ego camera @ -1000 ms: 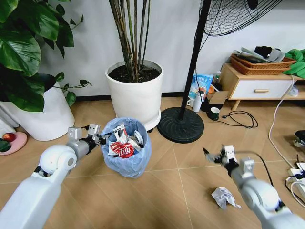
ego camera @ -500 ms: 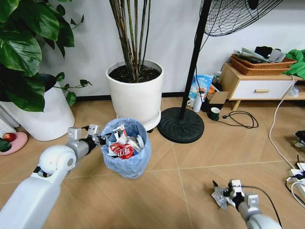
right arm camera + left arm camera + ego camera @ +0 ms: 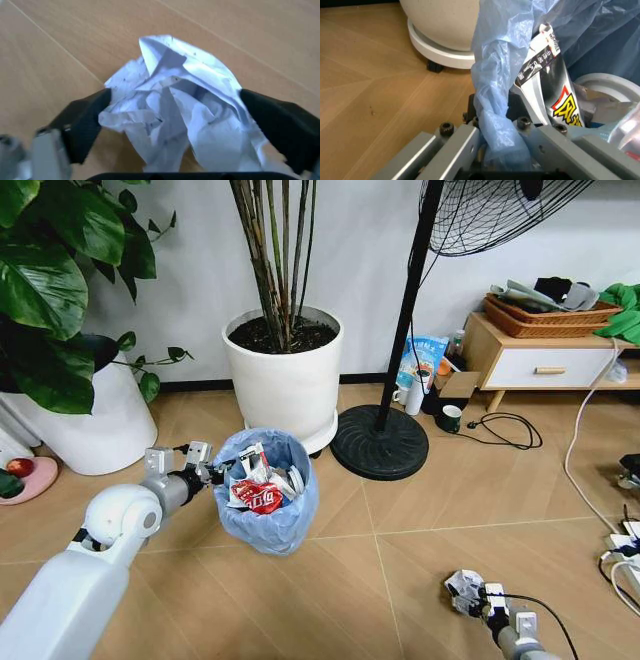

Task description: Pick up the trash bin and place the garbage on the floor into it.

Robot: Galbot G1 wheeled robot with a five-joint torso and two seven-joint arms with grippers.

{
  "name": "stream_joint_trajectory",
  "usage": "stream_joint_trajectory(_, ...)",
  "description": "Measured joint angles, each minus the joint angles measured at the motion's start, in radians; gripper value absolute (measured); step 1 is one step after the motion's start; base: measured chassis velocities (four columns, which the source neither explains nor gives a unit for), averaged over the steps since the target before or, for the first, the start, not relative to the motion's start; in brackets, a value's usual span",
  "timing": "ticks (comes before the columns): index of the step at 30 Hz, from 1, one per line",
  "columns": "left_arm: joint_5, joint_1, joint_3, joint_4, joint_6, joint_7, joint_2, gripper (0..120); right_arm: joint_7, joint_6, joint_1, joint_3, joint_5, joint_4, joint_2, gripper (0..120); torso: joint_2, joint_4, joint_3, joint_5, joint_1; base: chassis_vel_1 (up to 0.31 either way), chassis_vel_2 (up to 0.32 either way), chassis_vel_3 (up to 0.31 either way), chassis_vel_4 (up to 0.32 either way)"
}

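The trash bin [image 3: 270, 518], lined with a crinkly light blue bag, stands on the floor [image 3: 400, 510] before the white pot. A red wrapper [image 3: 258, 496] and other litter lie inside. My left gripper [image 3: 213, 473] is shut on its left rim; the left wrist view shows the fingers [image 3: 460, 144] pinching the bunched blue bag [image 3: 500, 112] beside a black-and-white wrapper [image 3: 545, 75]. A crumpled white paper ball [image 3: 461, 583] lies on the floor at the lower right. My right gripper [image 3: 469, 599] is down at it, open, its black fingers [image 3: 82, 120] on either side of the paper ball [image 3: 175, 112].
A white plant pot [image 3: 285, 380] and a fan's round black base [image 3: 380, 445] stand just behind the bin. A larger white pot [image 3: 90, 425] is at the left. Cables [image 3: 505, 430], a low cabinet [image 3: 545, 362] and a power strip [image 3: 622, 548] line the right side.
My right arm has dropped down and back to the paper ball, and its fingers now straddle it. The left arm and the bin have stayed put.
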Motion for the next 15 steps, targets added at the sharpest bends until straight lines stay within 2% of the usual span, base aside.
stream_joint_trajectory(1,0.000,0.000,0.000,0.000,0.000,0.000,0.000,0,0.000,0.000,0.000,0.000,0.000,0.000,0.000,91,0.000,0.0000,0.000,0.0000,0.000,0.000,0.000,0.000,0.000)
stream_joint_trajectory(4,0.000,-0.001,0.000,0.002,0.000,0.000,0.000,0,-0.001,0.001,0.019,-0.005,0.006,-0.025,0.013,77,0.000,0.0000,0.000,0.0006,0.000,0.000,0.000,0.000,0.000)
stream_joint_trajectory(5,0.000,-0.001,0.000,0.002,0.000,0.000,0.000,0,-0.001,0.001,0.019,-0.005,0.006,-0.025,0.013,77,0.000,0.0000,0.000,0.0006,0.000,0.000,0.000,0.000,0.000)
stream_joint_trajectory(7,0.000,-0.001,0.000,0.005,0.000,0.000,0.000,0,-0.001,-0.001,0.028,-0.007,0.009,-0.032,0.016,67,0.000,0.0000,0.000,0.0002,0.000,0.000,0.000,0.000,0.000)
stream_joint_trajectory(8,0.000,-0.001,0.000,0.005,0.000,0.000,0.000,0,-0.001,-0.001,0.028,-0.007,0.009,-0.032,0.016,67,0.000,0.0000,0.000,0.0002,0.000,0.000,0.000,0.000,0.000)
stream_joint_trajectory(10,0.000,-0.002,0.000,0.006,0.000,0.000,0.000,0,-0.001,-0.005,0.039,-0.009,0.015,-0.041,0.018,55,0.000,0.0000,0.000,0.0004,0.000,0.000,0.000,0.000,0.000)
stream_joint_trajectory(11,0.000,-0.002,0.000,0.006,0.000,0.000,0.000,0,-0.001,-0.005,0.039,-0.009,0.015,-0.041,0.018,55,0.000,0.0000,0.000,0.0004,0.000,0.000,0.000,0.000,0.000)
stream_joint_trajectory(15,-0.001,-0.004,-0.002,0.006,0.000,0.000,0.001,0,0.002,-0.010,0.046,-0.011,0.021,-0.044,0.020,39,0.000,0.0000,0.000,0.0005,0.000,0.000,0.000,0.000,0.000)
